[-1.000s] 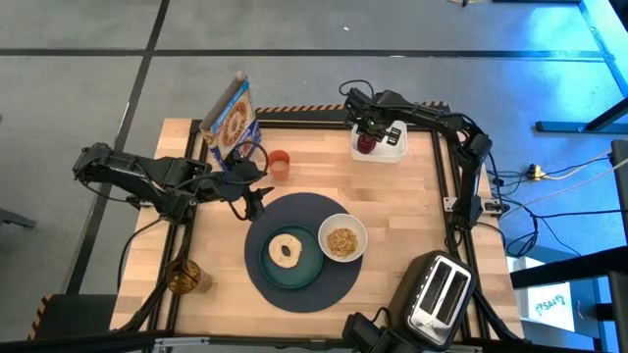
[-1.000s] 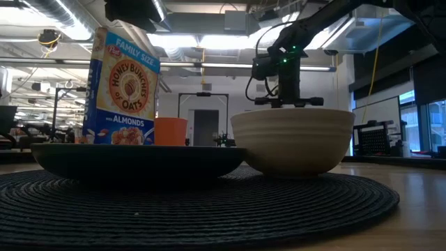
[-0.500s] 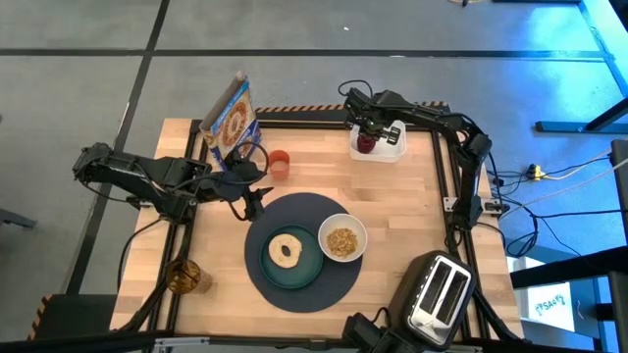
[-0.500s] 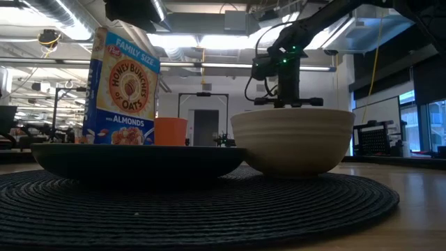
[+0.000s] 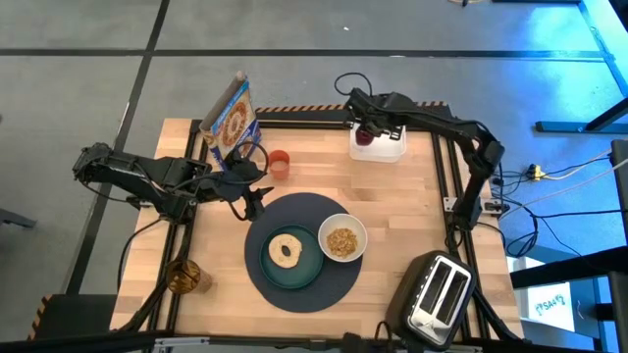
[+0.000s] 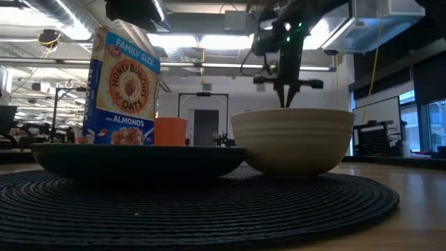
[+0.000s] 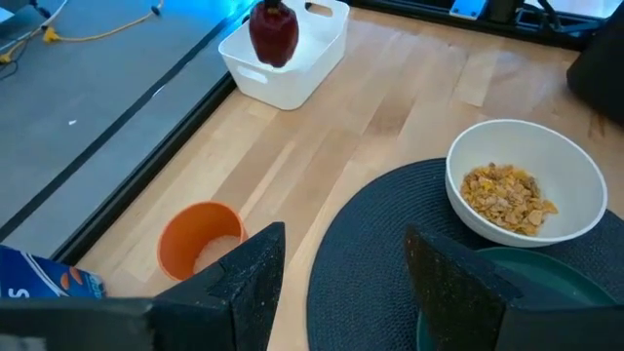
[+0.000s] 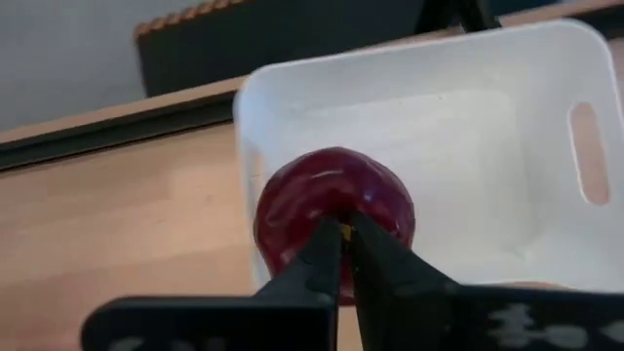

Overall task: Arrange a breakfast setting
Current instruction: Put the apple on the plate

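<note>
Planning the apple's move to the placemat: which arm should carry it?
Right. Its end effector already pinches the apple above the white container; the left end effector hangs open near the orange cup.

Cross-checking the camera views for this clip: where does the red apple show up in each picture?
High view: the red apple sits at the far edge, held by the right tool over the white container.
Low view: not visible; the white bowl blocks that spot.
Left wrist view: the apple hangs above the container.
Right wrist view: the apple is central, above the container.
Shared landmark: the white container.
</note>
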### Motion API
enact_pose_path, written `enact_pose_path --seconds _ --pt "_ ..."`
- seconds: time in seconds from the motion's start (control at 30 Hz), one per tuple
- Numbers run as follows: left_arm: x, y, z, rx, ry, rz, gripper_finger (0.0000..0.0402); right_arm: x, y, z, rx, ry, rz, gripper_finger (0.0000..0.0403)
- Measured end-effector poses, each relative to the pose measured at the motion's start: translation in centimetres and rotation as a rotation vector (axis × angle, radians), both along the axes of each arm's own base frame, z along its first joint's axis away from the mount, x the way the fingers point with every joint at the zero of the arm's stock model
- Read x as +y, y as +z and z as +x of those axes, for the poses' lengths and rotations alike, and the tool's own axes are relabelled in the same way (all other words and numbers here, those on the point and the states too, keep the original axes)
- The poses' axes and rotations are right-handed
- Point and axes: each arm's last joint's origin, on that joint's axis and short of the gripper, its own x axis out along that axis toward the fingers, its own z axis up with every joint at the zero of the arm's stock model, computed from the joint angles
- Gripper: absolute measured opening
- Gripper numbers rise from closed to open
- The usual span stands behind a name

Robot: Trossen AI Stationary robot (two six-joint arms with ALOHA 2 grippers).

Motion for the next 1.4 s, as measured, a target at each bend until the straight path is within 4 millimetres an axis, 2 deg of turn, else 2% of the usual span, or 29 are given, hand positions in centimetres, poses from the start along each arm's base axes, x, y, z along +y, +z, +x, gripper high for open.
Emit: enact_pose_path --seconds 0.37,0.67,0.9,1.03,1.23,1.4 --pt "0.0 0.0 0.0 -0.021 0.026 -0.032 0.0206 7.2 4.7 2.1 -0.160 0.327 -0.121 0.0002" --pt "0.0 0.0 0.0 -0.105 0.137 -0.157 0.0206 16.1 5.3 6.3 -0.327 0.745 -0.149 0.0001" --pt "0.0 0.0 0.0 -0.140 0.184 -0.216 0.0206 21.7 4.1 8.0 -0.261 1.136 -0.265 0.0001" --pt "0.0 0.0 0.0 -0.152 0.196 -0.240 0.0206 24.5 2.7 8.6 -0.201 1.310 -0.277 0.0001" --pt "-0.4 0.0 0.0 -0.185 0.233 -0.306 0.0206 27.9 -0.2 9.5 -0.141 1.530 -0.228 0.0001" --pt "-1.3 0.0 -0.1 -0.217 0.247 -0.380 0.0206 29.8 -2.3 9.9 -0.093 1.621 -0.185 0.0001"
